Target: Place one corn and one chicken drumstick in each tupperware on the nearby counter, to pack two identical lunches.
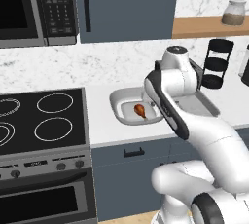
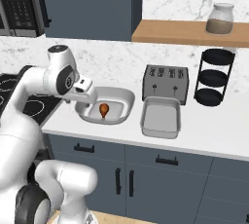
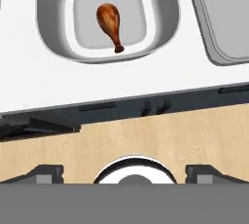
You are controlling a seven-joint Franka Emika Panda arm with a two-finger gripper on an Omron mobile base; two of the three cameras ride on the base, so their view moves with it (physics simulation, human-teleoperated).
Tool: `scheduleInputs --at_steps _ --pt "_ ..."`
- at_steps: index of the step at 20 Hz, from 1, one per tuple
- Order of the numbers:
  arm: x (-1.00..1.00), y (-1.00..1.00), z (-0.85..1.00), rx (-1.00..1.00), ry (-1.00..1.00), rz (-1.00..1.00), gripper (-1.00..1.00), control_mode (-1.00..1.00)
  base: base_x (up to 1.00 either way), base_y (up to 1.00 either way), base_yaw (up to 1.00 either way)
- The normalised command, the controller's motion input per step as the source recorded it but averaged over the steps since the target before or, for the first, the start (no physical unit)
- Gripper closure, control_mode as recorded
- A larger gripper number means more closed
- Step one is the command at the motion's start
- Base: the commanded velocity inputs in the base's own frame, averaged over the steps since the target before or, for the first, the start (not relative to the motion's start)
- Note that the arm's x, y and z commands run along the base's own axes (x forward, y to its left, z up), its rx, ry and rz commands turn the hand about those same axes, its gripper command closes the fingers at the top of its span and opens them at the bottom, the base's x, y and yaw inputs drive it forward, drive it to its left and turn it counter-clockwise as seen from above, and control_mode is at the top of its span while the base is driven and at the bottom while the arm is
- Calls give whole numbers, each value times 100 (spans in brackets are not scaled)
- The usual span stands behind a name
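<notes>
Drumstick (image 3: 110,24) number one lies alone in the rounded tub (image 3: 53,47) at upper left of the hand view; the rectangular tray (image 2: 160,116) beside it looks empty. Gripper (image 3: 124,172) hangs open, holding nothing. Corn and a second drumstick remain, by my judgement.

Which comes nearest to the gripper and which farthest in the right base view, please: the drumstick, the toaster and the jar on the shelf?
From the gripper:
1. Drumstick, in the rounded tub just beside it.
2. Toaster, farther right, against the wall.
3. Jar, on the wooden shelf, up in the far right corner.
</notes>
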Motion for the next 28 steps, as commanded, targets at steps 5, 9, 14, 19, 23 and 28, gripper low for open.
scheduleInputs --at_steps 5,9,14,19,23,28 --pt "-98 0 22 0 -32 -34 -100 -100 0 0 0" --pt "-90 0 29 0 -28 -29 -100 -100 0 0 0" --pt "0 0 0 0 0 0 -100 100 -65 -15 2" --pt "0 0 0 0 0 0 -100 100 -52 -36 29" --pt "0 0 0 0 0 0 -100 100 -33 -42 44" --pt "0 0 0 0 0 0 -100 100 -61 -56 54"
